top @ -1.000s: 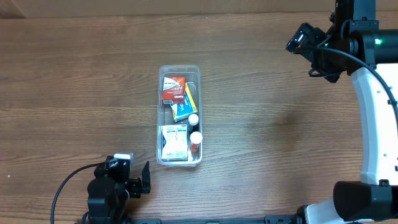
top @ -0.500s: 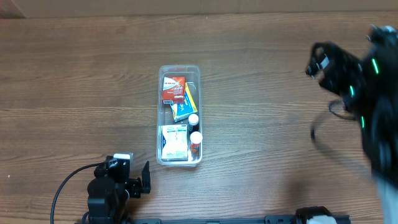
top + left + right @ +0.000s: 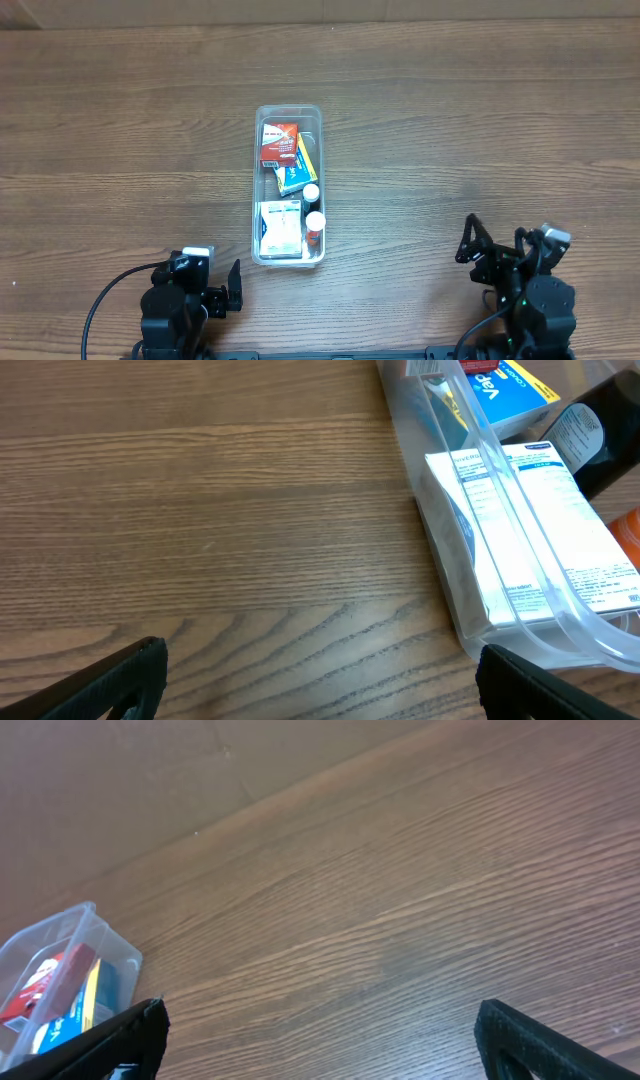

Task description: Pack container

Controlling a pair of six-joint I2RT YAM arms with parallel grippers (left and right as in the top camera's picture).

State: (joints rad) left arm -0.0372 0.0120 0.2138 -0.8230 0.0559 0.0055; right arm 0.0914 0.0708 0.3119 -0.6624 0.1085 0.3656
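The clear plastic container point(image 3: 257, 180) stands at the middle of the table, long side running front to back. It holds a red box point(image 3: 279, 143), a blue and yellow box point(image 3: 297, 170), a white box point(image 3: 279, 228) and two small bottles with white caps point(image 3: 314, 222). My left gripper point(image 3: 222, 286) is open and empty at the front left, just left of the container's near end point(image 3: 600, 650). My right gripper point(image 3: 492, 244) is open and empty at the front right, far from the container point(image 3: 105, 942).
The brown wooden table point(image 3: 450, 150) carries nothing else in view. A black cable point(image 3: 105, 300) runs from the left arm at the front edge.
My right arm has swung from the back right of the table down to the front right edge. The left arm and the container have not moved.
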